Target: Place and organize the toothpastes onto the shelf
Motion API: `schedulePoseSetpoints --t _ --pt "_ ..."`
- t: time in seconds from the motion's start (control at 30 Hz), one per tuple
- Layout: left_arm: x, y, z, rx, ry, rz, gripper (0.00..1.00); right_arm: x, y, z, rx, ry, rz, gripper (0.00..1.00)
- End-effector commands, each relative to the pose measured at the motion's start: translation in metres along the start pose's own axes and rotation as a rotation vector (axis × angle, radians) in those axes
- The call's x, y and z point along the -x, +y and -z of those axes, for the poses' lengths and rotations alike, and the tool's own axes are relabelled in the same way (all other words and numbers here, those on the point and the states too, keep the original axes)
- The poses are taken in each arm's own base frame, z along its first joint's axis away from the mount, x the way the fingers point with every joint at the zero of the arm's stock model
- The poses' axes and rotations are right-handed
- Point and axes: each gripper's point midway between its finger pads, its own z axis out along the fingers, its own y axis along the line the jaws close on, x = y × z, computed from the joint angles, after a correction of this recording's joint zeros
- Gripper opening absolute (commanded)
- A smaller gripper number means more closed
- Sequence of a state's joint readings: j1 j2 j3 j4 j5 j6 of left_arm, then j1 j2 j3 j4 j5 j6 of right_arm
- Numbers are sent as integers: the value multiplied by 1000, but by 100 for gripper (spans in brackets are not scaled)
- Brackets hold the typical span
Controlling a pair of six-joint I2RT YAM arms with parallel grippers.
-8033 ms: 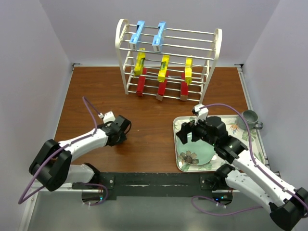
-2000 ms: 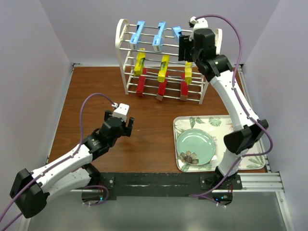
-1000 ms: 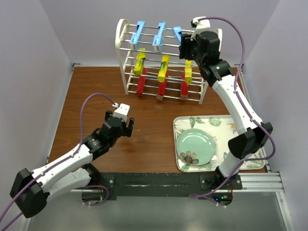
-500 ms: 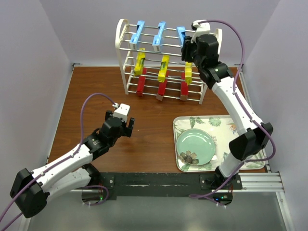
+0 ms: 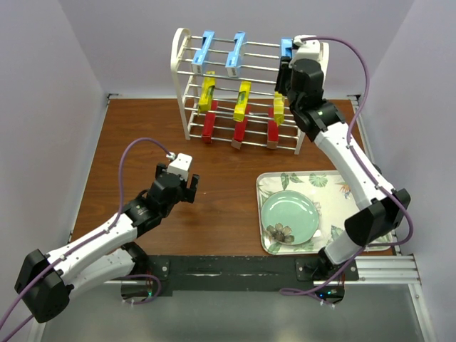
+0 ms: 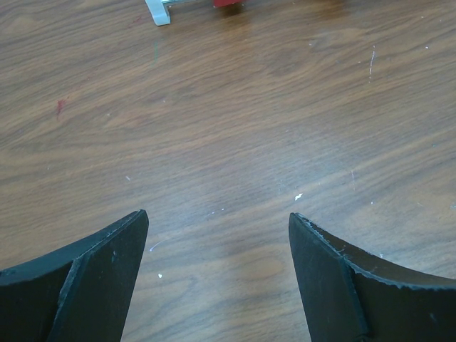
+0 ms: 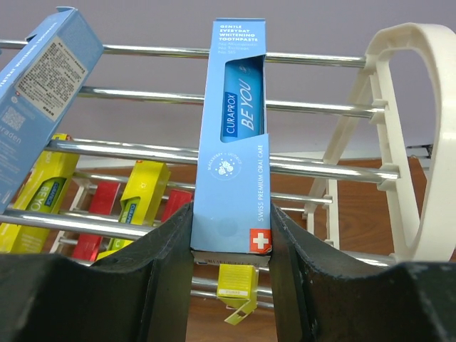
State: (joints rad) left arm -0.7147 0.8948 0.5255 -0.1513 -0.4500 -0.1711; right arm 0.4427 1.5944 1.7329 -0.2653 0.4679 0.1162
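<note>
The white shelf point(image 5: 179, 65) stands at the back of the table. Two light blue toothpastes point(image 5: 206, 48) point(image 5: 235, 53) lie on its top tier, yellow ones point(image 5: 242, 100) on the middle tier and red ones point(image 5: 240, 132) on the lowest. My right gripper point(image 5: 288, 65) is at the top tier's right end, shut on a third light blue toothpaste point(image 7: 236, 142). That box rests across the top rungs point(image 7: 320, 107), with both jaws pressed against its near end point(image 7: 229, 214). My left gripper point(image 5: 187, 187) hovers open over bare wood point(image 6: 217, 221), holding nothing.
A floral tray point(image 5: 336, 189) with a green plate point(image 5: 291, 216) lies at the front right. The shelf's rounded right side frame point(image 7: 417, 43) is close beside the held box. Lilac walls enclose the table on three sides.
My right gripper has carried the light blue box rightwards along the top tier, towards the shelf's right end. The left arm has moved up.
</note>
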Motion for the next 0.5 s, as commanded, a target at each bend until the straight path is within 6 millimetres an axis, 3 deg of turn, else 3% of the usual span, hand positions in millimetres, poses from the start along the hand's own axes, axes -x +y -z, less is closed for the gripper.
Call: schedulePoseSetpoints --t 0.0,0.27,0.47 --pt "21 2 2 7 -61 17 85 35 2 4 -70 -115 -72 25" --pt "22 4 2 12 -64 20 85 26 14 2 -111 -94 -79 30" --pt "23 5 3 13 -68 25 85 30 16 5 -112 -91 -89 57"
